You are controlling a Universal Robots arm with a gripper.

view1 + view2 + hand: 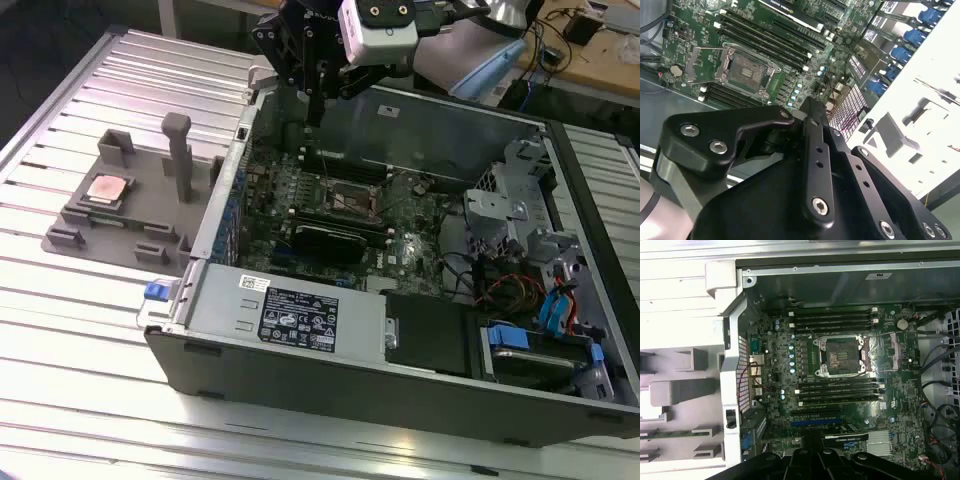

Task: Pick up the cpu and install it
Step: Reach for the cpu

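The cpu (107, 189), a small pinkish-copper square, lies flat on the grey fixture (135, 225) at the exterior view's left, outside the computer case. My black gripper (314, 118) hangs above the case's far wall, well away from the cpu. Its fingers look shut with nothing between them (811, 106). Below it lies the green motherboard with its square socket (352, 200), which also shows in both wrist views (746, 70) (842, 354); the socket's dark inside shows.
The open computer case (300, 320) lies on a ribbed metal table (80, 330). A tall grey post (179, 155) stands on the fixture between cpu and case. A black card (330, 243), drive cages (520, 210) and cables (510, 290) are in the case.
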